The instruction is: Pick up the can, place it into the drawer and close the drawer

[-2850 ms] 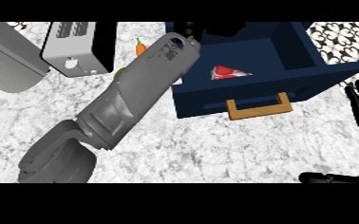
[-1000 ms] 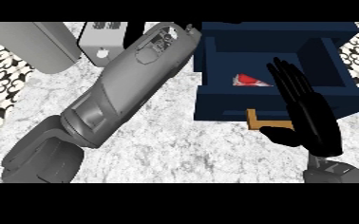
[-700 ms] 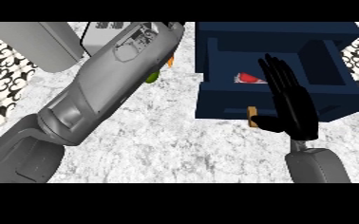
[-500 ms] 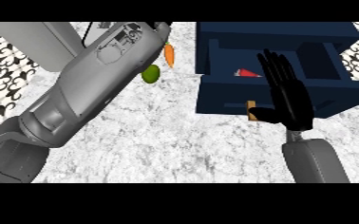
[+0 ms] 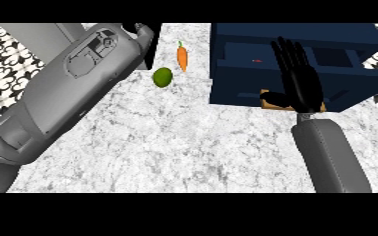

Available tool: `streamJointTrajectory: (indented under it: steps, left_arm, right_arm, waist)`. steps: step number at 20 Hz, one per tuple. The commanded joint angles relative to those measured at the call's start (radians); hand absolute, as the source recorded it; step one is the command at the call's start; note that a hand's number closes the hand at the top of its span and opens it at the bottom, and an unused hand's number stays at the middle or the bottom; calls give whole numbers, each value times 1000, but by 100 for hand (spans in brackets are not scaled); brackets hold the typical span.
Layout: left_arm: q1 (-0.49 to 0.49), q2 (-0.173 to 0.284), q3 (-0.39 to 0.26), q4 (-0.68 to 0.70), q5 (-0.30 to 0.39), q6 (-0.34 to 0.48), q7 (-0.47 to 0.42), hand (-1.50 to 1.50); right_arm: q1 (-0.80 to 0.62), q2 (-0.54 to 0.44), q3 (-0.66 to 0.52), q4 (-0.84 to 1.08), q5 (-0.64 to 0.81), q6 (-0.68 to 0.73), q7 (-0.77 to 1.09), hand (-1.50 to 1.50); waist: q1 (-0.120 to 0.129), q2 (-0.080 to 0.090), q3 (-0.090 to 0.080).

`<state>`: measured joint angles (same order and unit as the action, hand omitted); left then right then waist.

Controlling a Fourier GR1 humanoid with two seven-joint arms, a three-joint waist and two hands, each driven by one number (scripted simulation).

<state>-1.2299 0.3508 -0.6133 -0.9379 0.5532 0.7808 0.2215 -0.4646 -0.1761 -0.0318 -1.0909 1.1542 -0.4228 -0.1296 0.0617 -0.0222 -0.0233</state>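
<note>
Marble tabletop [image 5: 184, 140]: at two o'clock, right hand [image 5: 301, 82], fingers straight, rests against the drawer [image 5: 244, 75], seemingly can inside; closing remains.

Kitchen: marble counter [image 5: 184, 140], carrot [image 5: 181, 58]

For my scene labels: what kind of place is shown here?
Probably a kitchen counter: a grey-white speckled marble worktop bears an orange carrot and a small green oval fruit, beside a dark blue drawer with a wooden handle.
</note>
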Motion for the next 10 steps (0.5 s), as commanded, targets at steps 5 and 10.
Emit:
streamJointTrajectory:
  steps: [5,10]
  left_arm:
    - [67,60,0,-107,-25,2,57,-150]
    - [166,90,-16,-221,-48,18,86,-150]
  right_arm:
    - [-179,22,-87,315,13,-157,-1,-150]
    - [-304,33,-113,488,49,-251,10,-150]
  waist:
    - [4,33,26]
    - [9,33,25]
